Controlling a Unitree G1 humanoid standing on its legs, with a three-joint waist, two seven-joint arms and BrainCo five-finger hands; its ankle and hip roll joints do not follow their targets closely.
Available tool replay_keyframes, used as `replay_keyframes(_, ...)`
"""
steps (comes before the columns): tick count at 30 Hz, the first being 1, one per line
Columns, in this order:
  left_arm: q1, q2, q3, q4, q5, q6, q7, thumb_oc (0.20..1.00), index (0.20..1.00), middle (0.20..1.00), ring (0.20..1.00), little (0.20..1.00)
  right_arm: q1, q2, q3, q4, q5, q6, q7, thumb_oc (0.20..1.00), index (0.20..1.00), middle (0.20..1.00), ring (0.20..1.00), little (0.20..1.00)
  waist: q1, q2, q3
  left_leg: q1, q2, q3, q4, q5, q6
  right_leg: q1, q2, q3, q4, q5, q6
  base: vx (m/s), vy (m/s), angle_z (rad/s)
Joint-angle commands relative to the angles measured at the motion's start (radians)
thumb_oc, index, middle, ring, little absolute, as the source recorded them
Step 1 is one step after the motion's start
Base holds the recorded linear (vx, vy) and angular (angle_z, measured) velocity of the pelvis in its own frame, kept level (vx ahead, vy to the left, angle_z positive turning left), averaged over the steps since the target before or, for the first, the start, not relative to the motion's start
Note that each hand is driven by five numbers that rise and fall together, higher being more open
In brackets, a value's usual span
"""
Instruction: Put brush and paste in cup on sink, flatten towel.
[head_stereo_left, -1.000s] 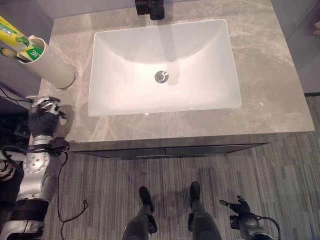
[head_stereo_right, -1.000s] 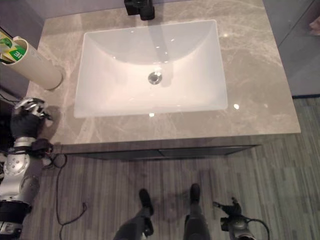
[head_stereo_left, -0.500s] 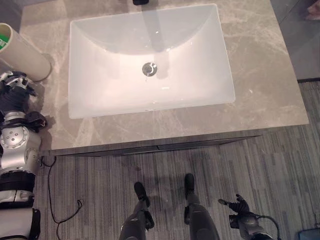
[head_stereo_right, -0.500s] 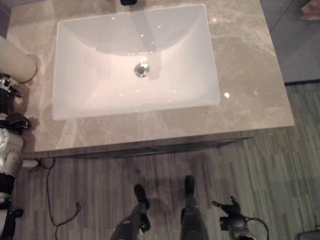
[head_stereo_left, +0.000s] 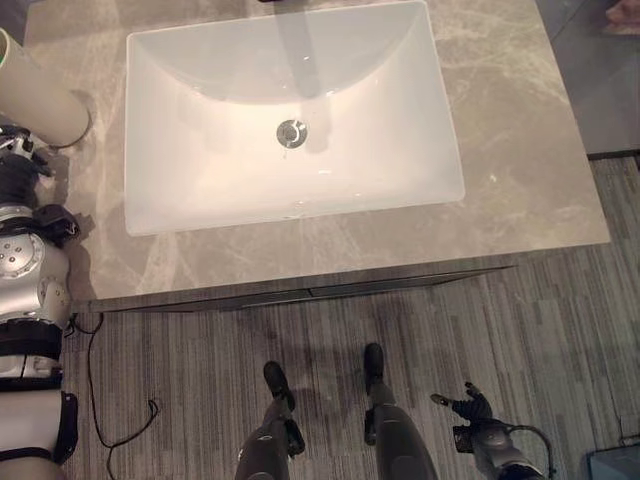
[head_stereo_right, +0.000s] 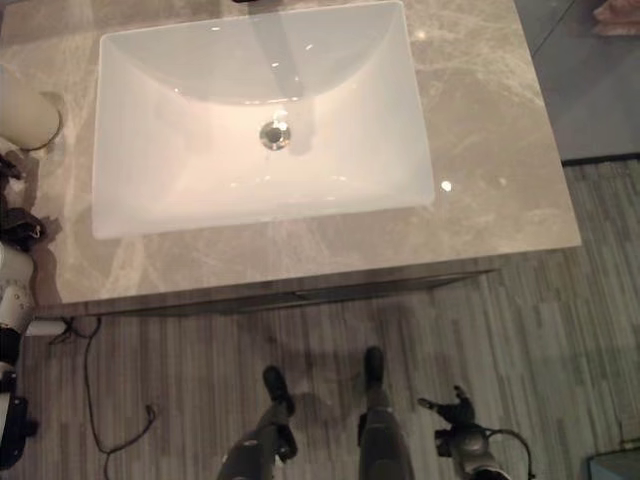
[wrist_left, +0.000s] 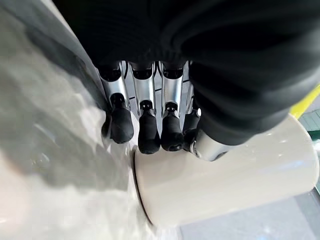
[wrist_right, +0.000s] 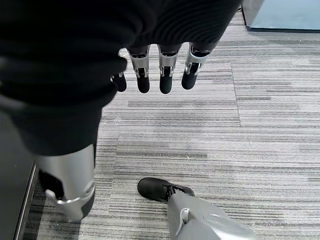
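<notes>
A cream cup (head_stereo_left: 40, 95) stands on the grey marble counter (head_stereo_left: 510, 120) at the far left, beside the white sink (head_stereo_left: 300, 212); its mouth is cut off by the picture's edge. In the left wrist view a strip of yellow and green (wrist_left: 311, 102) shows past the cup (wrist_left: 225, 185). My left hand (head_stereo_left: 18, 168) hangs just in front of the cup's foot, its fingers (wrist_left: 149, 132) curled nearly shut and close to the cup, holding nothing. My right hand (head_stereo_left: 470, 408) hangs low over the floor at the lower right, its fingers (wrist_right: 166, 75) relaxed and empty.
A pink cloth (head_stereo_left: 622, 14) lies at the far upper right, beyond the counter's right end. The sink's drain (head_stereo_left: 291, 131) sits mid-basin. Striped grey carpet (head_stereo_left: 520, 330) runs along the counter's front edge.
The camera has moved: the whole picture has shifted left and up, so the cup's mouth is cut off. My left hand has moved; my right hand nearly keeps its place.
</notes>
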Motion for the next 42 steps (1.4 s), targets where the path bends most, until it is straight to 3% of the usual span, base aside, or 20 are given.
replay_keyframes(1, -0.082, 0.065, -0.033, 0.057, 0.032, -0.017, 0.015, 0.200, 0.200, 0.200, 0.200, 0.200, -0.015, -0.011, 0.013, -0.009, 0.026, -0.018, -0.007, 1.000, 1.000, 1.000, 1.000, 1.000, -0.021, 0.001, -0.012, 0.059, 0.018, -0.027, 0.007, -0.016, -0.077, 0.008, -0.066, 0.006, 0.000, 0.038, 0.095, 0.00, 0.000, 0.00)
replay_keyframes(13, -0.182, 0.066, -0.117, 0.083, 0.081, -0.012, 0.031, 0.200, 0.200, 0.200, 0.200, 0.200, 0.010, -0.009, 0.025, 0.006, 0.020, -0.014, -0.004, 1.000, 1.000, 1.000, 1.000, 1.000, -0.040, -0.006, -0.023, 0.057, 0.020, -0.015, 0.007, -0.018, -0.075, -0.006, -0.063, 0.021, 0.000, 0.044, 0.098, 0.00, 0.002, -0.01)
replay_keyframes(23, -0.094, 0.045, -0.085, -0.040, 0.071, -0.024, 0.015, 0.200, 0.200, 0.200, 0.200, 0.200, 0.009, -0.011, 0.014, 0.009, 0.014, -0.007, -0.001, 1.000, 1.000, 1.000, 1.000, 1.000, -0.026, -0.002, -0.028, 0.058, 0.016, -0.026, 0.007, -0.021, -0.073, 0.003, -0.065, 0.016, 0.000, 0.038, 0.096, 0.00, 0.000, 0.00)
replay_keyframes(42, -0.129, 0.147, -0.048, 0.137, 0.064, -0.008, 0.019, 0.200, 0.200, 0.200, 0.200, 0.200, 0.004, -0.026, 0.024, -0.001, 0.010, -0.016, 0.008, 1.000, 1.000, 1.000, 1.000, 1.000, -0.024, 0.001, -0.019, 0.047, 0.007, -0.023, 0.007, -0.026, -0.069, -0.013, -0.068, 0.029, 0.000, 0.044, 0.100, 0.00, 0.006, 0.00)
